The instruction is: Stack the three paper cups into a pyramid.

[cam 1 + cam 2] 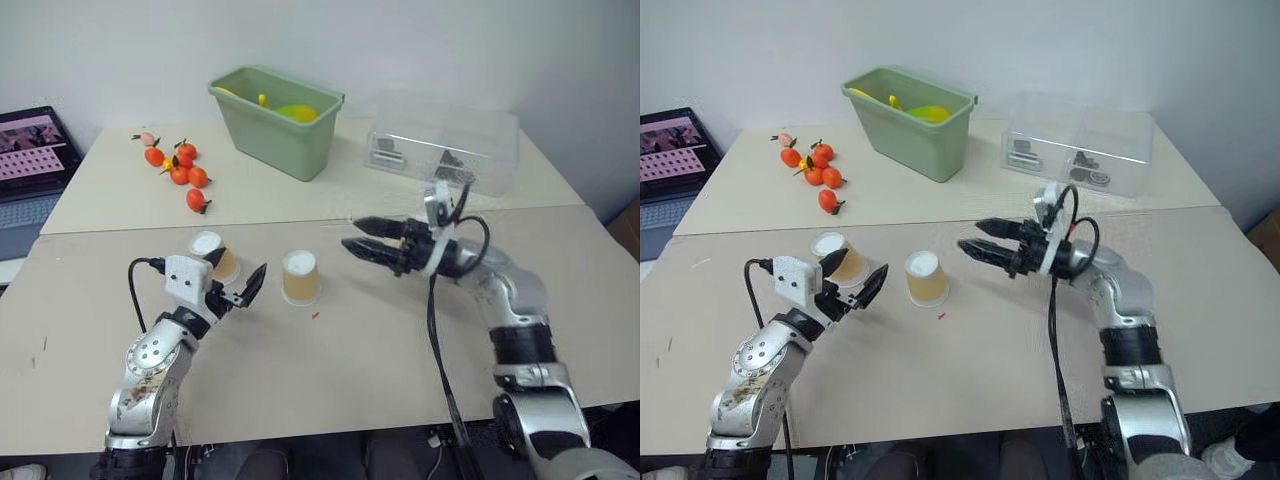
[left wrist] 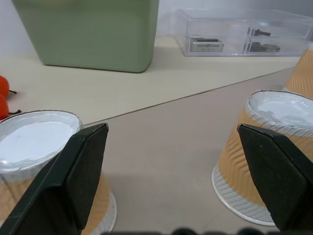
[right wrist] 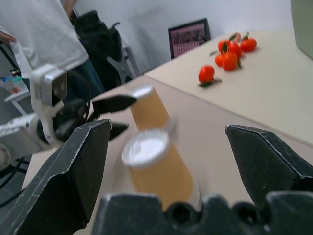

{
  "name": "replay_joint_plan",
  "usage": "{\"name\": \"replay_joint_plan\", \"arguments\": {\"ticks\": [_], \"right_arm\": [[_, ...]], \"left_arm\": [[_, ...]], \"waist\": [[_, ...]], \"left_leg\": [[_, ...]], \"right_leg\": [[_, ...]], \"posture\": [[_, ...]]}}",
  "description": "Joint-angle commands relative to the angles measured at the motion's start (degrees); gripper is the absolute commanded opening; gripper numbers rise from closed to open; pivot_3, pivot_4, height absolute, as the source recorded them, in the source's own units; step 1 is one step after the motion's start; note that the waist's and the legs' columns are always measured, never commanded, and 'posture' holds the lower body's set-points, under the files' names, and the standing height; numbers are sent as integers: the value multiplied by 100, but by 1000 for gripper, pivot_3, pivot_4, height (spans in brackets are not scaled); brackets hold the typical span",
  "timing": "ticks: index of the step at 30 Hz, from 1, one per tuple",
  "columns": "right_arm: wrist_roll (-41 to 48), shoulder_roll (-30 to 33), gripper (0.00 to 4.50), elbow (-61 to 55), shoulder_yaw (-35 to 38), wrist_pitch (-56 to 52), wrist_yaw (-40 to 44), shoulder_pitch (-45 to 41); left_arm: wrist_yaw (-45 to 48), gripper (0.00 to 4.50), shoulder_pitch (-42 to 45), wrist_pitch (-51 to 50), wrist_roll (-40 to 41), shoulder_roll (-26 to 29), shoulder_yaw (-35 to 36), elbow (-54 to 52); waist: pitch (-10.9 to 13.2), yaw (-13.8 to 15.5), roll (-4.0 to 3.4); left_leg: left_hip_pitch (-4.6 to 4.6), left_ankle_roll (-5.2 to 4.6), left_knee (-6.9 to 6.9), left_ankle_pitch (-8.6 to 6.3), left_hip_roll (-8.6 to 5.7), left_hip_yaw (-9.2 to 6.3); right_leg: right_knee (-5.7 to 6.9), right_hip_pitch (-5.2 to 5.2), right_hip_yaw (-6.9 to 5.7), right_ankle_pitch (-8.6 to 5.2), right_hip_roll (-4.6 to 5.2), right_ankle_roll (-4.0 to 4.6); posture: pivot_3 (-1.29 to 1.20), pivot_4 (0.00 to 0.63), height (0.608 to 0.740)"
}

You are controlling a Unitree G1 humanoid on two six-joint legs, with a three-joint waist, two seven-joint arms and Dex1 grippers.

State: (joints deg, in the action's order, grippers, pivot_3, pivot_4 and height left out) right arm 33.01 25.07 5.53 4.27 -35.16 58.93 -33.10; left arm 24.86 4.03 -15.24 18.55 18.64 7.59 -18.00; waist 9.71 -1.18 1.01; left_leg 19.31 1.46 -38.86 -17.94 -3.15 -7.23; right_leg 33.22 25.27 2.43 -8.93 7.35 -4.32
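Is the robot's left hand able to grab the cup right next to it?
Probably yes. The left gripper is open, and the near cup stands upside down just beyond its fingers, with nothing in between. The second cup stands apart, out of the way.

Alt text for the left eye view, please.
Two upturned paper cups stand apart on the tan table, unstacked. The open left gripper sits by the left-hand cup; the open right gripper hangs right of the other. Behind: green bin, small tomatoes, clear box.
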Motion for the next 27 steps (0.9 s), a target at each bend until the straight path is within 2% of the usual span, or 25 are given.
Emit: {"name": "replay_joint_plan", "arguments": {"ticks": [1,4,6,10,14,18,27], "right_arm": [[472,561,4430,-858,948,-261,-328,351],[808,1229,4430,-1286,1647,-545,-321,958],[655,1573,4430,-1249,1895,-440,-323,1391],[153,1878,4430,-1029,1879,105,-413,1790],[-649,1822,4430,-509,1416,774,-800,1539],[-1198,1638,4430,0,924,1380,-993,1072],[-1665,1150,4430,874,316,2009,-1144,69]], "left_arm": [[222,4500,113,48,204,49,-21,-83],[433,4500,82,-70,470,104,4,-222],[600,4500,20,-258,788,168,41,-399],[981,4500,-142,-868,1510,505,115,-841],[1359,4500,-250,-1345,1803,1095,65,-1115],[1506,4500,-93,-1458,1879,1414,179,-1005],[1464,4500,93,-1400,1768,1383,69,-915]], "waist": [[0,17,0],[0,85,0],[-1,89,1],[-2,-7,3],[-4,-120,-2],[-5,-141,-3],[-5,-126,-4]], "left_leg": [[1,0,-1,0,0,0],[4,-6,-1,-3,-1,0],[3,-17,-3,-10,-1,2],[-4,-23,-8,-13,2,13],[-9,-24,-7,-13,5,28],[-32,-24,-11,-12,7,30],[-9,-21,-10,-11,5,28]], "right_leg": [[0,0,0,0,0,0],[-3,-4,-1,0,0,-1],[-6,-9,0,-1,0,-2],[-4,-18,3,-1,0,-4],[6,-29,15,-2,0,-6],[5,-38,15,-1,-2,-6],[-5,-15,17,5,-2,-7]], "posture": [[0,150,738],[0,150,738],[0,150,738],[0,150,738],[0,150,738],[0,150,738],[0,150,738]]}}
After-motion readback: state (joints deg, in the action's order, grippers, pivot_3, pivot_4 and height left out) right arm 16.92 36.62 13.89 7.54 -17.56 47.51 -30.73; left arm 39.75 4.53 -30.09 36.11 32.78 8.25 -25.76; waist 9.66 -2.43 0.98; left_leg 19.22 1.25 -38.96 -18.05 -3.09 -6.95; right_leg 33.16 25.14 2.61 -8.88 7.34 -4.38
